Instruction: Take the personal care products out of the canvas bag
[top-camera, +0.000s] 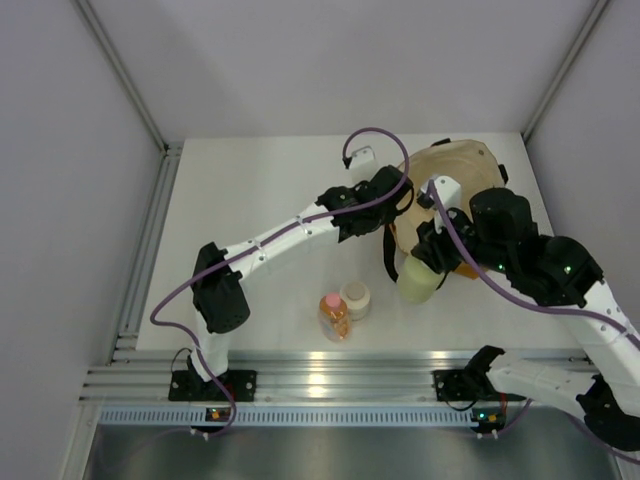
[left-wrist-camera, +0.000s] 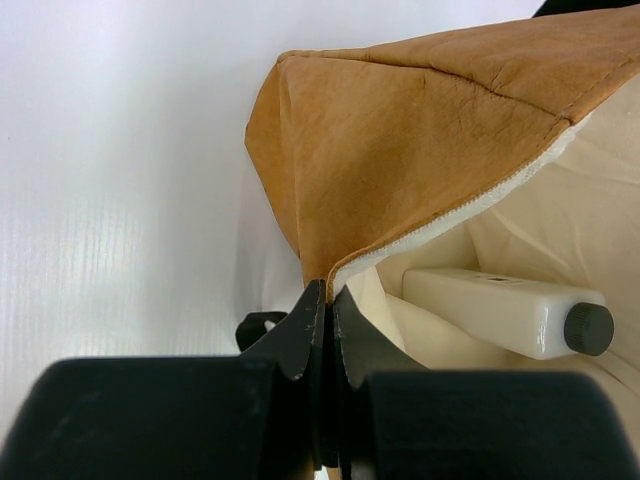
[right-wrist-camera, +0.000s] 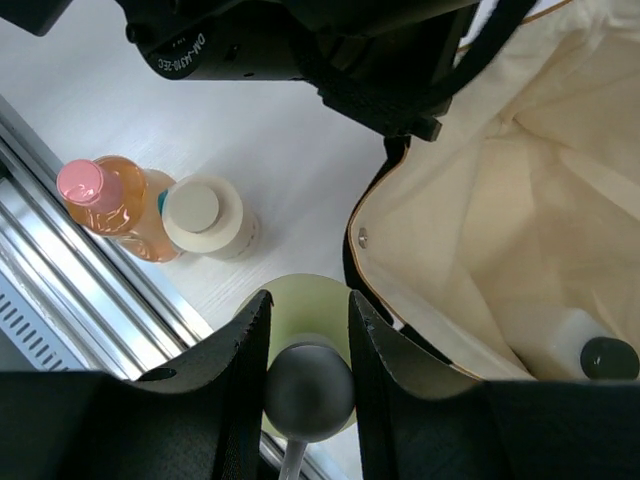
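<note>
Left gripper (left-wrist-camera: 322, 300) pressed tight on rim of canvas bag (left-wrist-camera: 420, 130), pinching fabric, bag mouth agape; right gripper (right-wrist-camera: 308, 305) clamped around pale green bottle (top-camera: 418, 282), outside bag, just beside its near rim; white squarish bottle (left-wrist-camera: 500, 310) lies inside on cream lining; orange bottle (top-camera: 334, 317) and cream jar (top-camera: 355, 299) stand touching on table (top-camera: 250, 200)
</note>
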